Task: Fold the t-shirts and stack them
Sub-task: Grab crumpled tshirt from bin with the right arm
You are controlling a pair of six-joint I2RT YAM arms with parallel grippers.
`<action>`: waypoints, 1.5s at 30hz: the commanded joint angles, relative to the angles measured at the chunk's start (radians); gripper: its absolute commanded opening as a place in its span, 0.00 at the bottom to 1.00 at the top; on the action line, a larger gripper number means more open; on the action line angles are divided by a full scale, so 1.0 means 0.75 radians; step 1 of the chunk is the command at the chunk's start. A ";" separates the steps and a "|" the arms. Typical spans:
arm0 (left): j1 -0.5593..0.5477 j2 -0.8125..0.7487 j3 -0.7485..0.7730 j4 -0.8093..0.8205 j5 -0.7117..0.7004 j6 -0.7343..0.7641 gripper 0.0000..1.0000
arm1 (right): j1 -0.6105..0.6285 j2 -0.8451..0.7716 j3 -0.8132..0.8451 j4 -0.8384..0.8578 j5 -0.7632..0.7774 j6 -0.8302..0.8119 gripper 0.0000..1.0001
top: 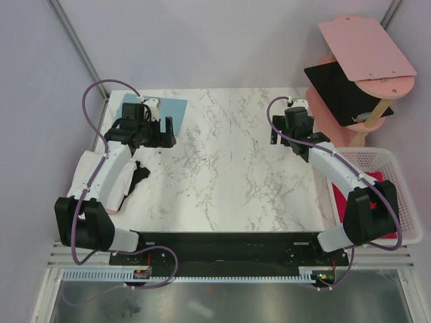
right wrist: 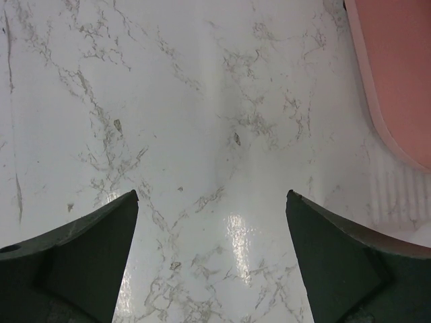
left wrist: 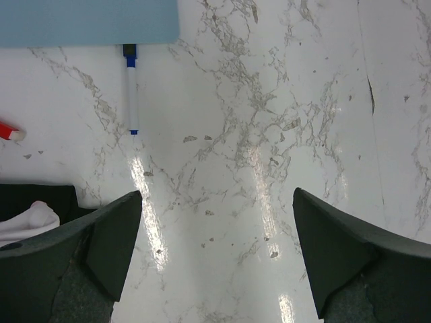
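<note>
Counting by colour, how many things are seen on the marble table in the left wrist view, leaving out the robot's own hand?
Light blue: 1, the board
Blue and white: 1, the pen
Red: 1, the red thing, cut off at the edge
Black: 1, the black thing
White: 1, the white cloth
Total: 5

Two claws [left wrist: 217, 194] [right wrist: 212, 194], two markers [left wrist: 131, 87] [left wrist: 8, 130] (one board [left wrist: 87, 20])

Red t-shirt [top: 374, 177] in basket [top: 399, 167] mostly behind right arm [top: 337, 168]
</note>
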 commanded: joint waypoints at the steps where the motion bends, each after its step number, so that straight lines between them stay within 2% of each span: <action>1: 0.008 -0.028 0.001 0.029 0.044 -0.043 1.00 | 0.001 0.013 0.056 -0.027 0.092 0.016 0.98; 6: 0.010 -0.041 0.013 -0.013 0.087 -0.034 1.00 | -0.017 0.009 0.117 -0.131 0.239 0.026 0.98; 9: 0.008 -0.036 -0.007 -0.030 0.130 -0.051 1.00 | -0.103 0.000 0.142 -0.227 0.309 0.093 0.98; 16: 0.005 0.002 -0.048 -0.030 0.288 -0.139 1.00 | -0.604 -0.087 0.003 -0.367 0.174 0.322 0.98; 22: 0.006 0.031 -0.036 -0.030 0.363 -0.161 1.00 | -0.852 -0.114 -0.075 -0.502 0.148 0.457 0.96; 27: 0.008 0.031 -0.026 -0.030 0.402 -0.161 1.00 | -0.887 -0.296 -0.108 -0.571 0.215 0.543 0.95; 32: 0.008 0.027 -0.026 -0.030 0.437 -0.165 1.00 | -0.899 -0.415 -0.126 -0.592 0.281 0.539 0.94; 37: 0.008 0.019 -0.030 -0.028 0.464 -0.165 1.00 | -0.975 -0.351 -0.210 -0.594 0.250 0.550 0.94; 45: 0.008 0.011 -0.046 -0.032 0.462 -0.161 1.00 | -1.148 -0.141 -0.308 -0.463 0.117 0.503 0.95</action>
